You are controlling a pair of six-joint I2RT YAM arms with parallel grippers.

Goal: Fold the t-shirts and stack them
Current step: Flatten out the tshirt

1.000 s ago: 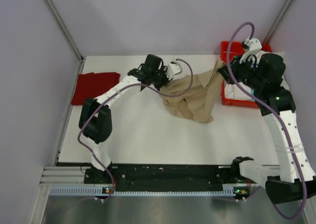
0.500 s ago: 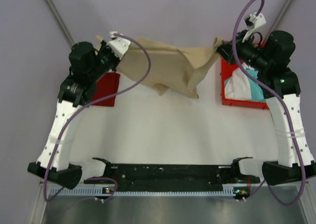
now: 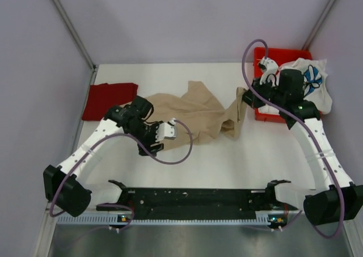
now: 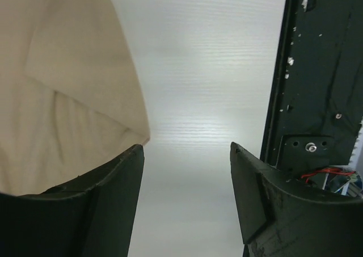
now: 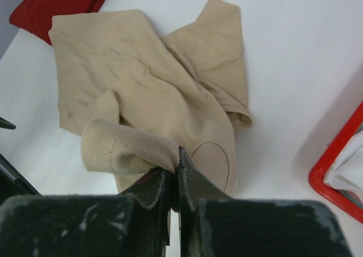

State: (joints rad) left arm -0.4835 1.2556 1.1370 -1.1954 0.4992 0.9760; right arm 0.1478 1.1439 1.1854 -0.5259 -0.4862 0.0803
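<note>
Top external showed one dark red t-shirt (image 3: pixel 110 100) folded; tan t-shirt (image 3: pixel 195 112) crumpled, right fingers (image 5: pixel 191 186) clamped on it, left fingers (image 4: pixel 108 194) apart, empty.

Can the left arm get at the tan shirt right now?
Probably yes: the left end effector is open, right beside the edge of the tan shirt, with only bare table ahead and nothing in between.

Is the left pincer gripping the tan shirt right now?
No, the left pincer is open and the tan shirt lies beside it, ungripped.
</note>
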